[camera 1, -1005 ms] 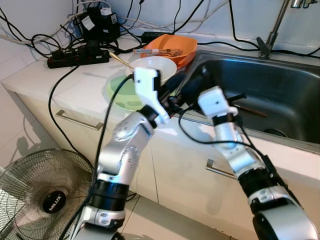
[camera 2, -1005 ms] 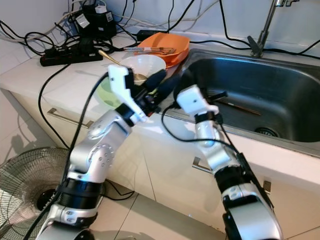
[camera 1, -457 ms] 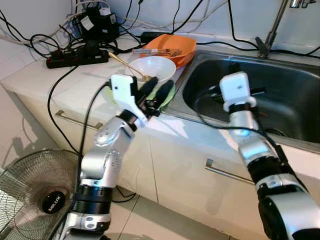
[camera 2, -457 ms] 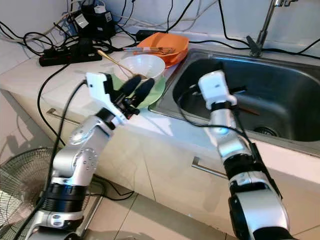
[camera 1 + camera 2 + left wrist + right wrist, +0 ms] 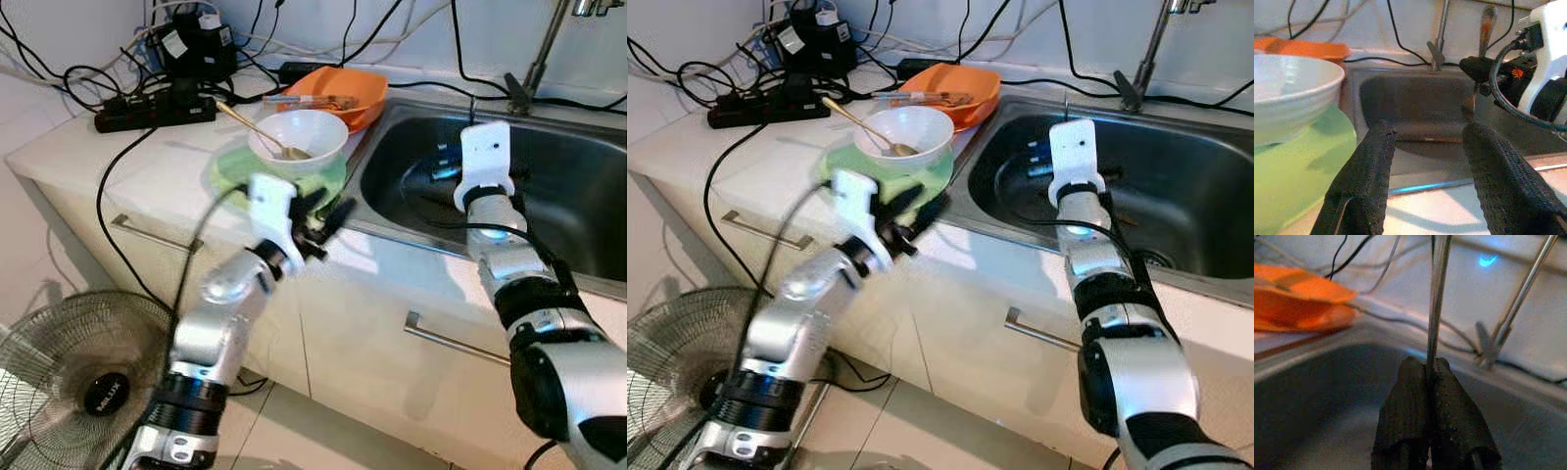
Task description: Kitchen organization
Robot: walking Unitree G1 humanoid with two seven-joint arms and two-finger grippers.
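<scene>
Left tool [image 5: 328, 217] fingers [image 5: 1364, 186] spread apart, holding nothing, hovering at desk [image 5: 118, 157] front edge just beside green plate [image 5: 235, 171]. White bowl [image 5: 299, 137] sits on that plate with a gold spoon [image 5: 257, 132] leaning in it. Right tool [image 5: 1432, 416] over the steel sink [image 5: 578, 196], fingers pinched tight on a thin metal rod-like utensil [image 5: 1437, 298] standing upright; exact type can't tell. Another long utensil [image 5: 1122, 217] lies on sink floor. Behind bowl, orange bowl [image 5: 343, 93] with chopsticks [image 5: 304, 100] across it, touching sink rim. Far back: black power strip [image 5: 152, 110], tangled cables [image 5: 59, 73], faucet [image 5: 534, 59]. Floor fan [image 5: 69, 372] lower left
</scene>
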